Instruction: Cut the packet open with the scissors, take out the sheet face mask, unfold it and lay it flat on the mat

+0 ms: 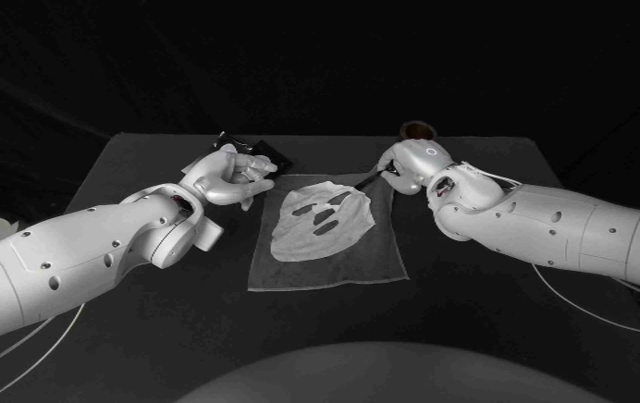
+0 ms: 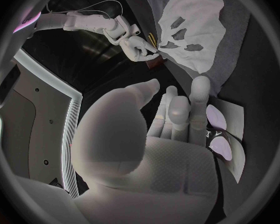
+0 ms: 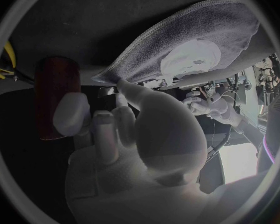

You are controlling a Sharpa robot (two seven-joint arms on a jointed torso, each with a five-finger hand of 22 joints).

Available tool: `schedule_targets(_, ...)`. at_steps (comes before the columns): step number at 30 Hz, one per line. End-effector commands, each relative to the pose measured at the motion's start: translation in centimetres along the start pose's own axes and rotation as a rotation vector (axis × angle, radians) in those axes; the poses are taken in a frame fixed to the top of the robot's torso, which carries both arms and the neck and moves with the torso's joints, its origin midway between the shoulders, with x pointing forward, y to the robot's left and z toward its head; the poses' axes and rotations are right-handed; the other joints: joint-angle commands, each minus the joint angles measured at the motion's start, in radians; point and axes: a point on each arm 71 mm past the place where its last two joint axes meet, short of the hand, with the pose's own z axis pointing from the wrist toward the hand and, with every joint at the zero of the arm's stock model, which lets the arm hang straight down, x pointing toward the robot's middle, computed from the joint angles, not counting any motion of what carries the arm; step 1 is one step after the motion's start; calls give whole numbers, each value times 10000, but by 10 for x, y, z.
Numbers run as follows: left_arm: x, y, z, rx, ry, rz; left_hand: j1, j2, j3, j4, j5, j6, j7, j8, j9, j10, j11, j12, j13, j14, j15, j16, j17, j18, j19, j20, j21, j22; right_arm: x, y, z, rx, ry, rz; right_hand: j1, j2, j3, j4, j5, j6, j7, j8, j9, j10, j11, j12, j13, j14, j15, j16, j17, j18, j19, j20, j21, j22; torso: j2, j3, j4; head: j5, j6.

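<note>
Right hand (image 1: 407, 164): fingers bent, tips at far corner of mat (image 1: 334, 269), thumb touching mat edge just beside face mask (image 1: 320, 218). Cannot tell if pinching anything.
Left hand (image 1: 234, 177): fingers partly bent, thumb apart, holding nothing, just beside packet (image 2: 234, 127).
Mask lies spread out on mat, between both hands.
Brown tube (image 1: 417, 130) stands behind right hand on black table (image 1: 133, 329).

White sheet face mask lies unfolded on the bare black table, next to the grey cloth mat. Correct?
Not quite. The white sheet face mask does lie unfolded, but on the grey cloth mat itself, not beside it on the bare black table. The head view shows this.
</note>
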Motion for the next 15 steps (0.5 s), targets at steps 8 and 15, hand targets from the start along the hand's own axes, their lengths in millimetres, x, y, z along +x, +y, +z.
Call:
schedule_targets(8, 2, 0, 0, -128, 290, -119, 74, 33, -76, 14, -14, -41, 2, -66, -10, 34, 6, -9, -29, 35, 73, 48, -11, 182, 47, 18, -10, -2, 4, -7, -1, 1043, 737, -176, -42, -127, 139, 13, 32, -221, 3, 371, 300, 222, -64, -372, 878, 854, -61, -243, 1932, 155, -180, -32, -357, -242, -1, -4, 16, -52, 4)
schedule_targets(15, 2, 0, 0, -179, 322, -125, 74, 33, -76, 14, -14, -41, 2, -66, -10, 34, 6, -9, -29, 35, 73, 48, -11, 182, 47, 18, -10, -2, 3, -7, -1, 841, 705, 268, -194, -560, 113, 241, 26, -1260, 399, 75, 185, -723, 256, -2287, -575, 412, 191, -1195, 664, 505, -1274, 152, -2402, -1874, 4, -12, 10, -47, 12)
